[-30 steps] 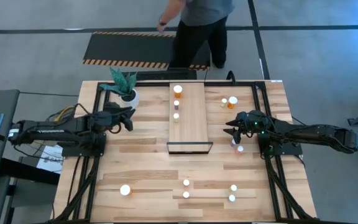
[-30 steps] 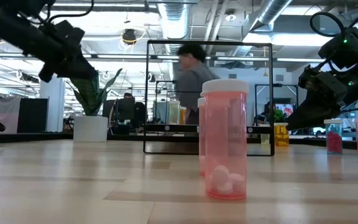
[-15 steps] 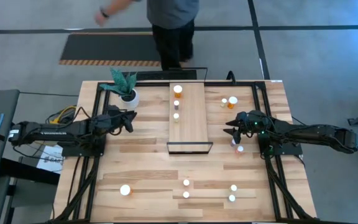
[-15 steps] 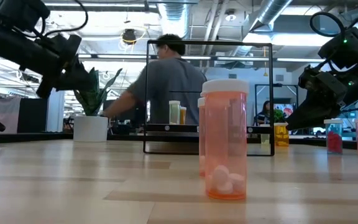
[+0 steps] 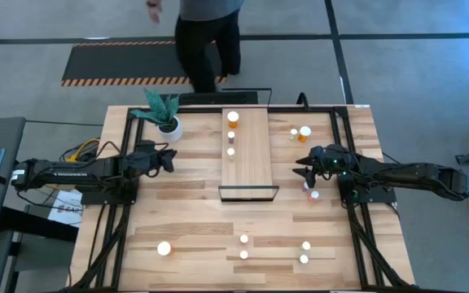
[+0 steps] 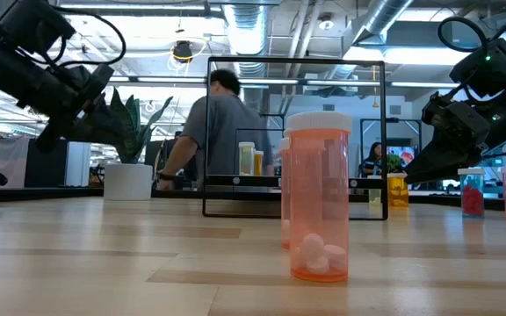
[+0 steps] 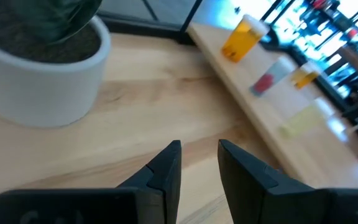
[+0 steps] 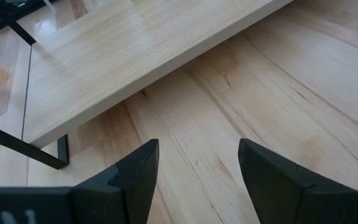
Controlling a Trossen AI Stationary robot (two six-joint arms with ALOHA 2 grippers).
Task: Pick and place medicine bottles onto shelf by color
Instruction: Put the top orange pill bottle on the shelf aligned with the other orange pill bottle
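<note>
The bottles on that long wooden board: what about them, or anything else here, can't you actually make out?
- Bottles on the shelf: in the high view, mostly caps; contents too small.
- Same bottles in the left wrist view: blurred, labels unreadable.
- Low view: the near orange bottle hides most of another behind it.
- Bottle by the right gripper: partly hidden under the arm.

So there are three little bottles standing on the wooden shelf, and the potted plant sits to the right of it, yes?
Not quite. The three bottles do stand on the shelf, but the high view shows the potted plant to its left, near the left arm, not to its right.
</note>
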